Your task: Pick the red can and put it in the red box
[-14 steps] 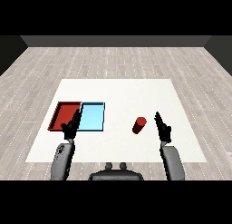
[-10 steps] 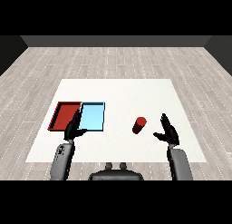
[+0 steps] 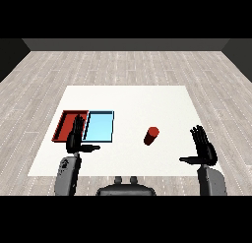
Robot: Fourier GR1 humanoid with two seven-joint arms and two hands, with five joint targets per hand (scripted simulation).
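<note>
Task barely begun: the red can (image 3: 151, 135) stands untouched on the white table (image 3: 133, 99) at centre-right, well apart from the red tray (image 3: 64, 125) at left. Both hands empty, fingers spread: left hand (image 3: 75, 138), right hand (image 3: 203, 149). Since earlier frames, the right hand has swung outward toward lower right, away from the can.

- Tabletop (image 3: 133, 102): plain white.
- Can (image 3: 151, 136): red.
- Trays: one red (image 3: 63, 125), one light blue (image 3: 100, 126).
- Each robot hand (image 3: 75, 139) (image 3: 203, 147): black; forearms grey.
- Floor (image 3: 123, 65): pale grey planks.
</note>
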